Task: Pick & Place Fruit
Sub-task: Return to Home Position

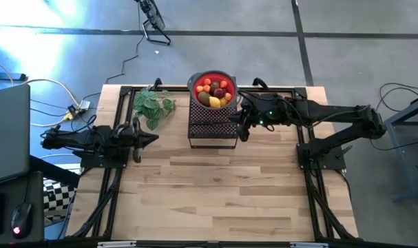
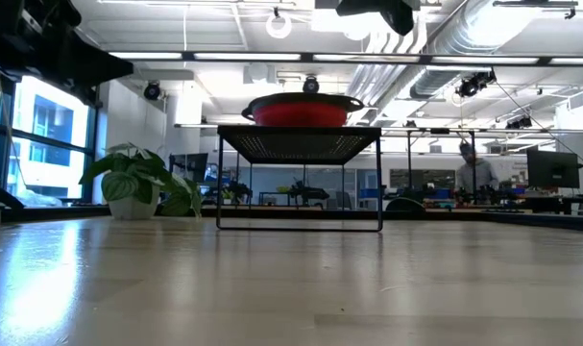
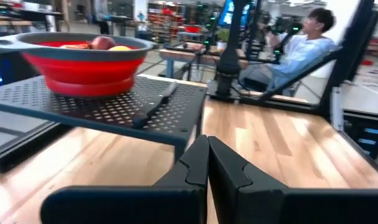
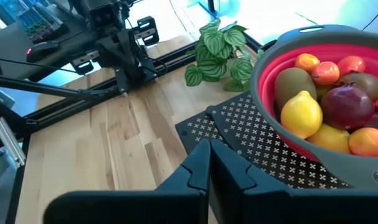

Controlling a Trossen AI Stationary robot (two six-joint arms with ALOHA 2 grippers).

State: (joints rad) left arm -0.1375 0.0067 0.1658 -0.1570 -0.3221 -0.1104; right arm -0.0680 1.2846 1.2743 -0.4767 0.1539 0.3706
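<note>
The fruit (image 4: 329,102) fills a red bowl (image 1: 212,89): yellow lemons (image 4: 301,112), a dark red ball (image 4: 347,106), brown-green ovals (image 4: 291,84) and small orange pieces (image 4: 307,61). The bowl stands on a black perforated stand (image 1: 212,127) at the table's far middle. My right gripper (image 4: 208,144) hovers shut above the stand's right edge, beside the bowl, touching nothing. My left gripper (image 1: 152,139) is shut, raised and level at the table's left, pointing toward the stand, with nothing in it.
A black-handled knife (image 3: 154,106) lies on the stand in front of the bowl. A green leafy sprig (image 1: 153,105) sits left of the stand. Bare wooden tabletop (image 1: 215,186) stretches toward the near edge. A person (image 3: 301,50) sits beyond the table.
</note>
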